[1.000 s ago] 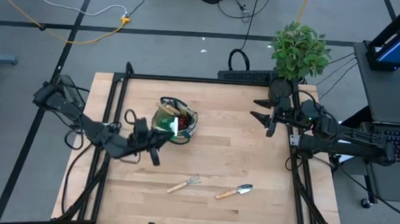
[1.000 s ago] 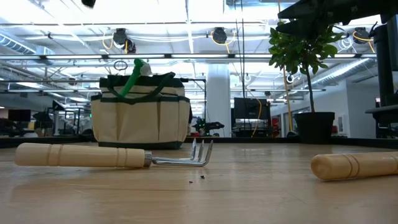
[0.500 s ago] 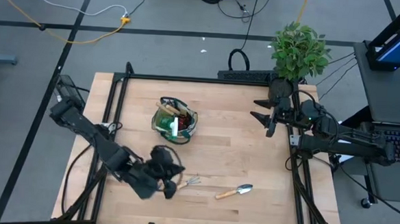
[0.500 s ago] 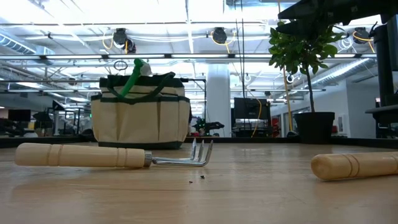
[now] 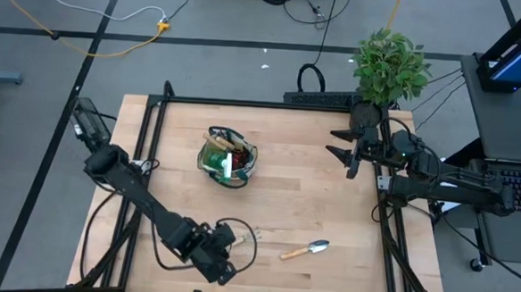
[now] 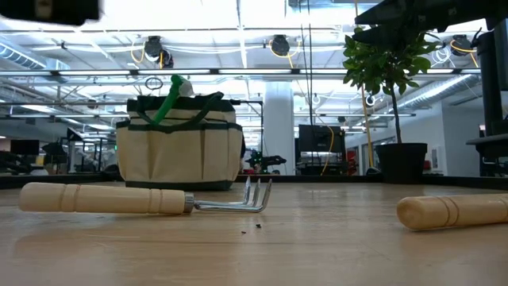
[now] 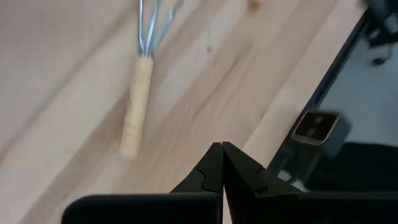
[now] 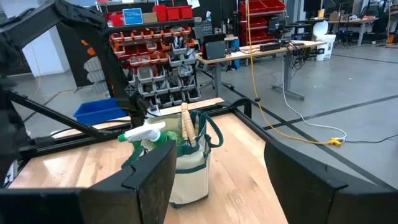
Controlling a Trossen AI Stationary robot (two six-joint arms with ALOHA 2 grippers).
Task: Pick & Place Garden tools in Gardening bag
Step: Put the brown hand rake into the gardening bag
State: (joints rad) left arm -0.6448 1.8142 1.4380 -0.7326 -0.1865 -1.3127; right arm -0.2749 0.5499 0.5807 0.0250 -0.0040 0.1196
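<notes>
The tan gardening bag (image 5: 229, 156) stands at the middle of the table with a green spray bottle (image 6: 171, 91) and a wooden handle (image 8: 185, 124) sticking out of it. The wooden-handled hand rake (image 5: 242, 240) and a trowel (image 5: 306, 249) lie flat near the table's near edge. My left gripper (image 5: 226, 251) is shut and empty, above the table just near-left of the rake's handle (image 7: 137, 106). My right gripper (image 5: 345, 143) waits open and empty at the far right; the bag shows ahead of it (image 8: 180, 155).
A potted leafy plant (image 5: 390, 63) stands at the table's far right corner, behind my right arm. A black frame rail (image 7: 311, 112) runs along the table's edge close to my left gripper. Bare wood lies between the bag and the two tools.
My left gripper has swung from beside the bag's left side toward the table's near edge and somewhat rightward, ending by the rake's handle. The bag, rake and trowel have stayed where they were.
</notes>
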